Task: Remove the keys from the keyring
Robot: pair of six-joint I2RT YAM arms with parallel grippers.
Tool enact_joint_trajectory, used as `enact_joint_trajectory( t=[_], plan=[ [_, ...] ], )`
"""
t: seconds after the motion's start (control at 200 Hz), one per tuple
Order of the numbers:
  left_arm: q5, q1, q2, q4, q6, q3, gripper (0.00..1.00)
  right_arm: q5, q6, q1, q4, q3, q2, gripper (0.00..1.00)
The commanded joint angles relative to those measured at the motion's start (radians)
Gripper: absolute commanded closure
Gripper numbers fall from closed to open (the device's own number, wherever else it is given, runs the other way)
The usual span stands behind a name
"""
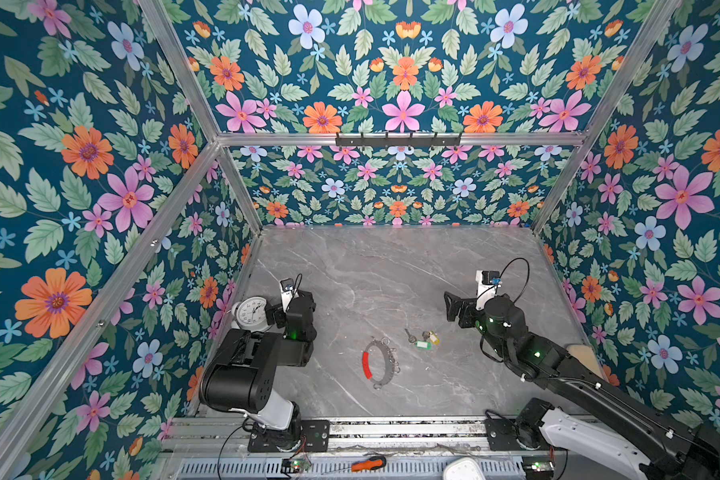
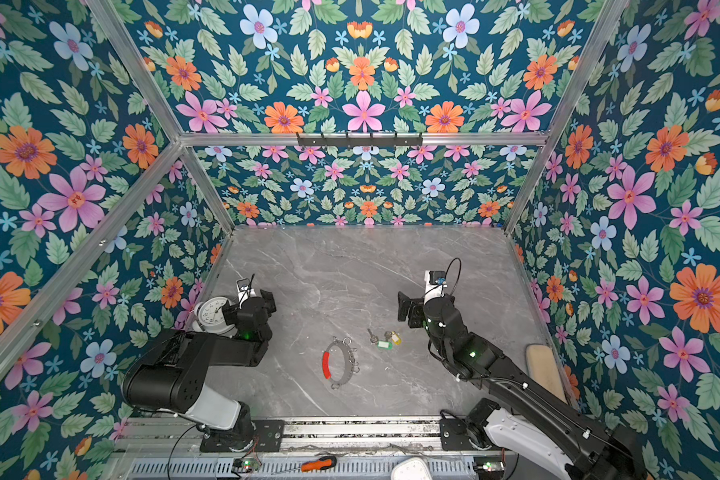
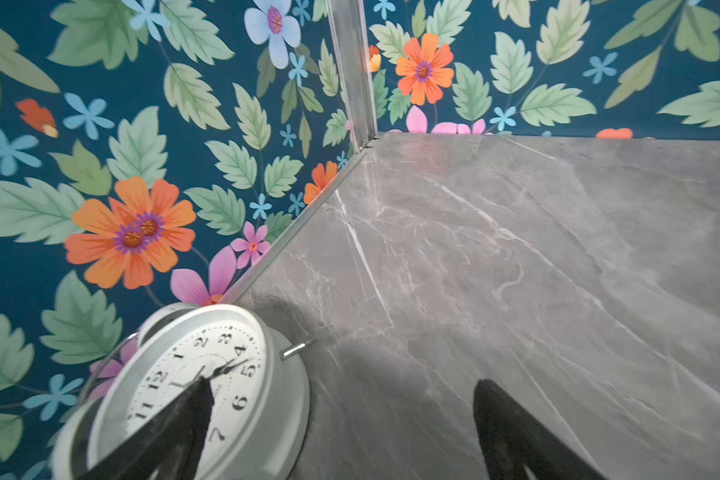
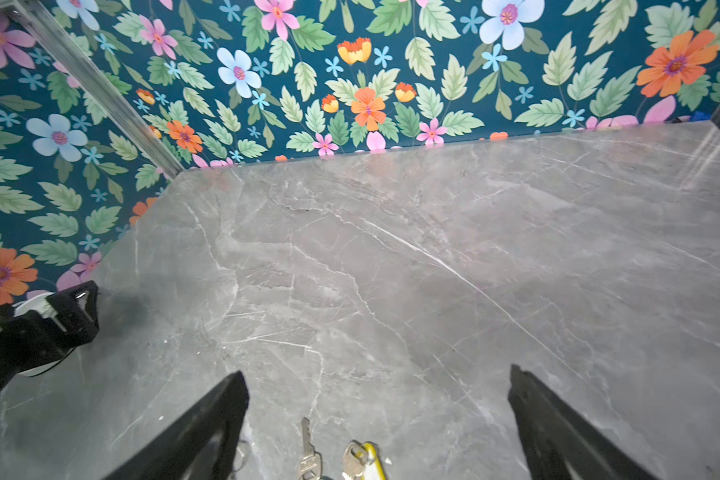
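I am seeing the keys point(image 1: 422, 337) lying on the grey table point(image 1: 371, 270), close to the keyring point(image 1: 366, 365) but not on it. The keyring is lying flat near the middle. My left gripper point(image 3: 344, 386) is hanging wide open by the white clock point(image 3: 225, 353), holding nothing. My right gripper point(image 4: 377, 374) is hanging wide open above the keys, holding nothing.

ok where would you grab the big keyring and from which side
Take the keyring by its red section, coming straight down from above: the hoop lies flat on the table, and that arc looks thicker and free of the small wire rings strung along the grey part.
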Motion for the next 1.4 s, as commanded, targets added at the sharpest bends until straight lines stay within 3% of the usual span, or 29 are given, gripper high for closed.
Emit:
enact_joint_trajectory(
  t=[0.0, 0.13, 0.195, 0.23, 0.295, 0.365, 0.585, 0.735, 0.87, 1.1, 1.395],
  plan=[
    [0.149, 0.033, 0.000, 0.080, 0.009, 0.016, 0.00, -0.093, -0.048, -0.042, 0.099, -0.035, -0.030, 0.01],
    [0.348, 0.108, 0.008, 0.087, -0.020, 0.010, 0.00, -0.085, -0.072, -0.121, 0.096, -0.037, -0.047, 0.01],
    [0.418, 0.119, 0.035, 0.176, -0.009, -0.028, 0.00, -0.074, -0.089, -0.165, 0.114, -0.051, -0.059, 0.01],
    [0.411, 0.119, 0.067, 0.273, 0.007, -0.049, 0.00, -0.069, -0.103, -0.186, 0.130, -0.062, -0.066, 0.01],
    [0.404, 0.120, 0.035, 0.177, -0.014, -0.037, 0.00, -0.068, -0.119, -0.226, 0.150, -0.081, -0.074, 0.01],
    [0.401, 0.120, 0.059, 0.258, 0.003, -0.048, 0.00, -0.060, -0.142, -0.269, 0.187, -0.106, -0.077, 0.01],
    [0.376, 0.119, 0.055, 0.257, -0.002, -0.053, 0.00, -0.058, -0.304, -0.408, 0.368, -0.205, -0.045, 0.01],
    [0.376, 0.118, 0.055, 0.256, -0.001, -0.052, 0.00, -0.112, -0.296, -0.537, 0.513, -0.298, -0.005, 0.01],
    [0.376, 0.119, 0.054, 0.256, -0.001, -0.053, 0.00, -0.159, -0.311, -0.594, 0.556, -0.317, 0.099, 0.01],
    [0.377, 0.119, 0.054, 0.255, -0.001, -0.052, 0.00, -0.241, -0.294, -0.683, 0.796, -0.381, 0.297, 0.01],
    [0.378, 0.119, 0.055, 0.254, -0.002, -0.052, 0.00, -0.249, -0.327, -0.686, 1.028, -0.368, 0.567, 0.01]
  ],
)
